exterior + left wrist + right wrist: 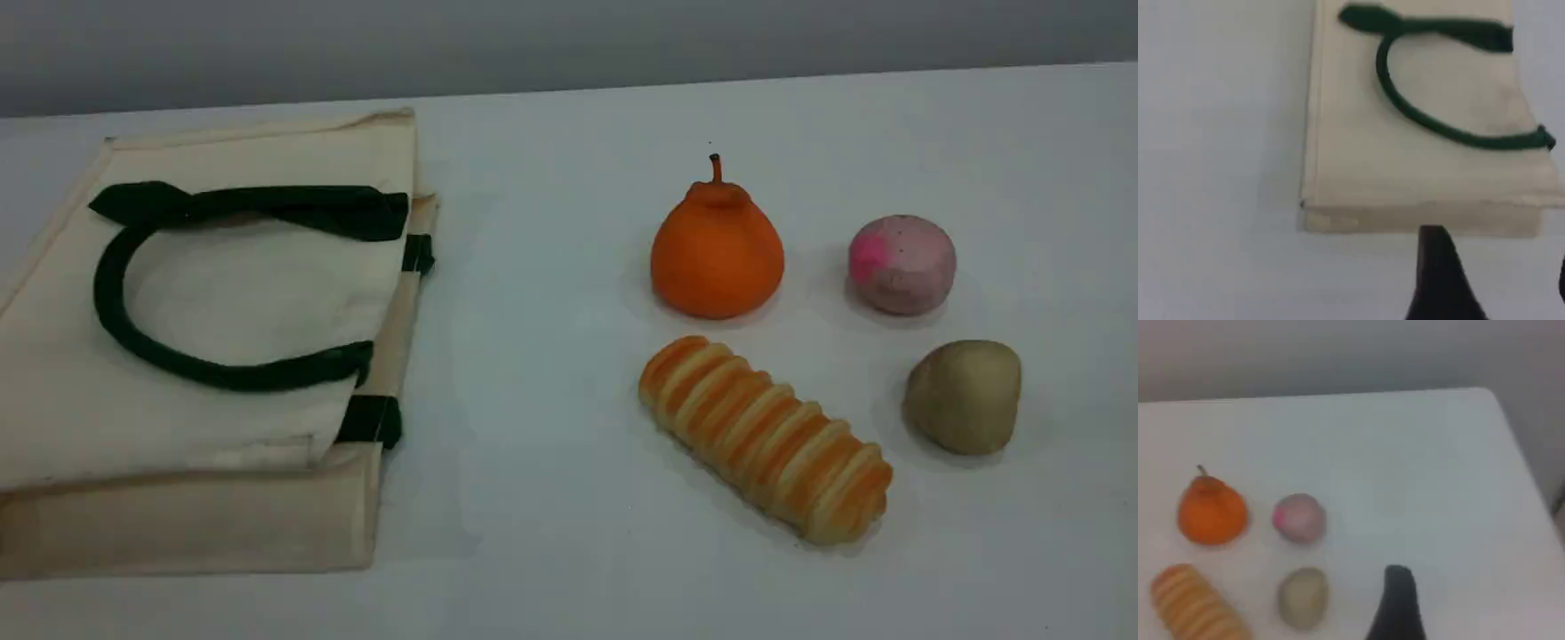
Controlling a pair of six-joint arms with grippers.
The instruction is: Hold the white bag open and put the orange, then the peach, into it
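Left gripper (pixel 1495 283): jaws spread, empty, above the table (pixel 551 356) just off the bag's folded bottom edge; only one fingertip shows fully. Right gripper (pixel 1401 603): jaws spread, empty, hanging right of the fruit group; its second finger is out of view.

The bag (pixel 222 356) is cream canvas with a dark green handle (pixel 124 329), lying flat at the table's left side, its left part cut off.

The orange (pixel 717 253), pear-shaped with a brown stem, stands right of centre. The peach (pixel 901 263), pale pink with a magenta patch, sits just beside it. A roll (pixel 765 436) and a tan lump (pixel 965 396) lie nearer the front edge.
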